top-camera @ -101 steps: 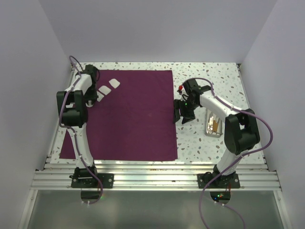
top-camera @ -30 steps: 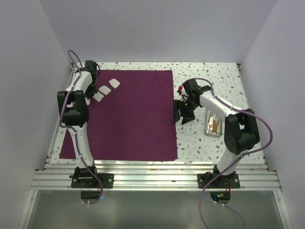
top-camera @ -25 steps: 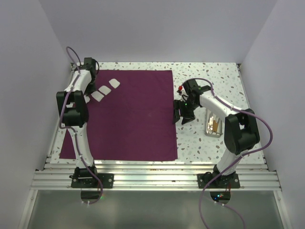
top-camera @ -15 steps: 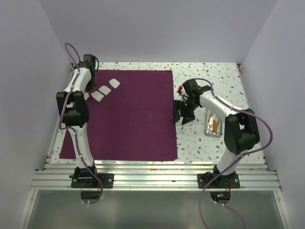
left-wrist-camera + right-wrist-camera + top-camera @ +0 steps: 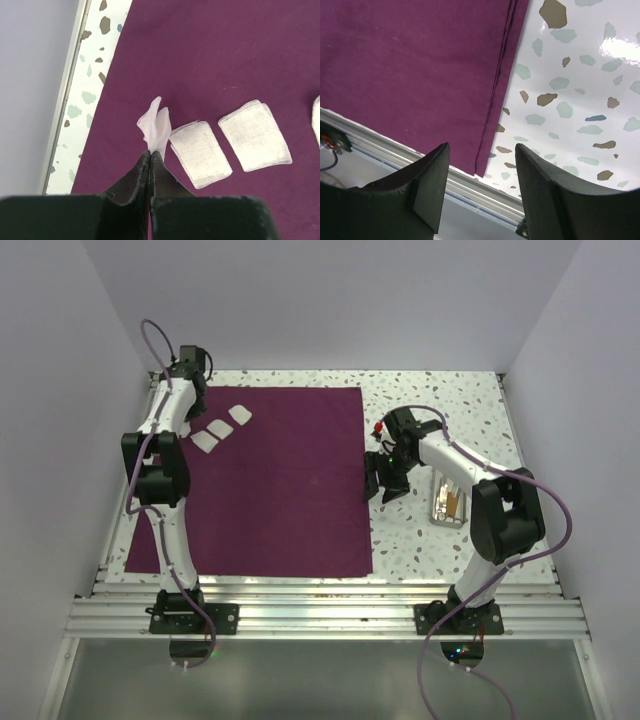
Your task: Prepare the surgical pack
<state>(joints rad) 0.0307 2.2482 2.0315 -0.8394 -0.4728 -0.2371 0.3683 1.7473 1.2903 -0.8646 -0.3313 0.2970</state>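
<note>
left fingers (image 5: 149,161) moved back, pinching gauze (image 5: 156,127) over surgical pack (image 5: 225,60).

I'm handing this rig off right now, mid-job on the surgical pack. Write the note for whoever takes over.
Left gripper: shut on a thin white piece, probably gauze, near the far-left corner of the surgical pack.
Right gripper: open, empty, over the pack's right edge.
Pack: spread flat on the table. Three gauze pads lie in a row near its far-left corner. A small tray sits off the sheet, to the right.
Done: sheet laid out, pads on it.
Left: probably place the held piece, add the tray's contents, then fold.
</note>
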